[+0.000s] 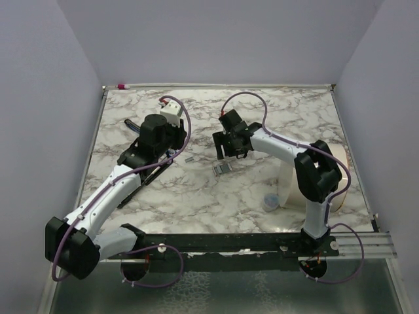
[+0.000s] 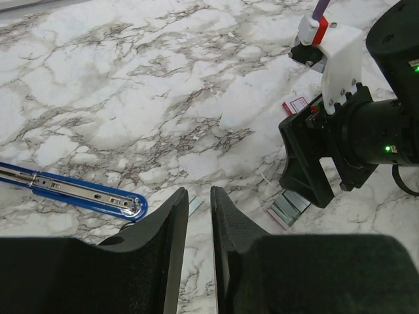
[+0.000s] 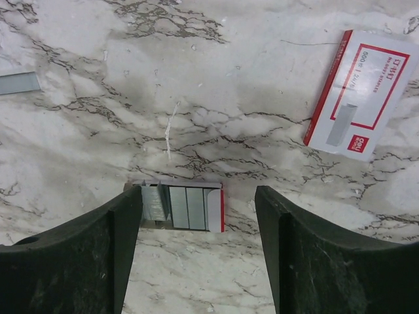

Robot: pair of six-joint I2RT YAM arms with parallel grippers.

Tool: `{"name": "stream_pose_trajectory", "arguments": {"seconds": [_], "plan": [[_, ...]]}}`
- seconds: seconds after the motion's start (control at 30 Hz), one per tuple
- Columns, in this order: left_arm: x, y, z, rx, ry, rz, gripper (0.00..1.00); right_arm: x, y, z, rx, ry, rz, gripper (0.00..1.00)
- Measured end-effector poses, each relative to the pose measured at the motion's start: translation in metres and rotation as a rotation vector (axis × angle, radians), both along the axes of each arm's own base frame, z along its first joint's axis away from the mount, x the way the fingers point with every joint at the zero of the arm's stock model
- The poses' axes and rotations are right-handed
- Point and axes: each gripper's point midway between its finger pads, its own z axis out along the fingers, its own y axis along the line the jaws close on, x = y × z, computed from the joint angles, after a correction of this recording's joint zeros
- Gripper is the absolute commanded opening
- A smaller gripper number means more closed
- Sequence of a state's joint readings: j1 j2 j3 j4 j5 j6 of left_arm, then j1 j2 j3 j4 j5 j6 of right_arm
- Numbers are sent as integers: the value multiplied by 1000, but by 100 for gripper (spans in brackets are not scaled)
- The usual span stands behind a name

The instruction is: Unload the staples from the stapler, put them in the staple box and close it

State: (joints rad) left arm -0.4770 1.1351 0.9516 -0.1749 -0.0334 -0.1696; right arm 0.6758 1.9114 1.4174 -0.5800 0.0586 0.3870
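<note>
Silvery staples [image 3: 171,208], a short block of strips in a small white tray [image 3: 215,210] edged red, lie on the marble table [image 3: 85,144] directly between the jaws of the right gripper [image 3: 198,193]. The block sits hard against one finger; whether they touch I cannot tell. Those jaws stand wide and grip nothing. Beyond them, off towards the other finger's side, a white-and-red staple box [image 3: 363,95] lies flat, well apart from the tray. One loose strip [image 3: 18,83] lies further out, past the first finger.

The left gripper [image 2: 198,194] has its jaws narrow, a slim slot with bare marble showing through and nothing pinched. A small silvery strip lies just ahead of its tips. Well to one side of them, a long blue bar [image 2: 85,191] with a silvery rail on top lies flat.
</note>
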Motion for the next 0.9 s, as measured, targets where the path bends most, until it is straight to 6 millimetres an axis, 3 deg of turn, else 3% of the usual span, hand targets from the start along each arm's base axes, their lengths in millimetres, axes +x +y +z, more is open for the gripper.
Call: {"name": "stream_pose_trajectory", "arguments": {"seconds": [0.23, 0.43, 0.9], "plan": [[7, 8, -9, -2, 27, 26, 24, 8, 6, -17, -28, 45, 41, 70], [12, 14, -14, -19, 52, 38, 24, 3, 6, -23, -38, 75, 66, 69], [10, 10, -14, -34, 61, 18, 24, -2, 8, -38, -63, 135, 99, 66]]}}
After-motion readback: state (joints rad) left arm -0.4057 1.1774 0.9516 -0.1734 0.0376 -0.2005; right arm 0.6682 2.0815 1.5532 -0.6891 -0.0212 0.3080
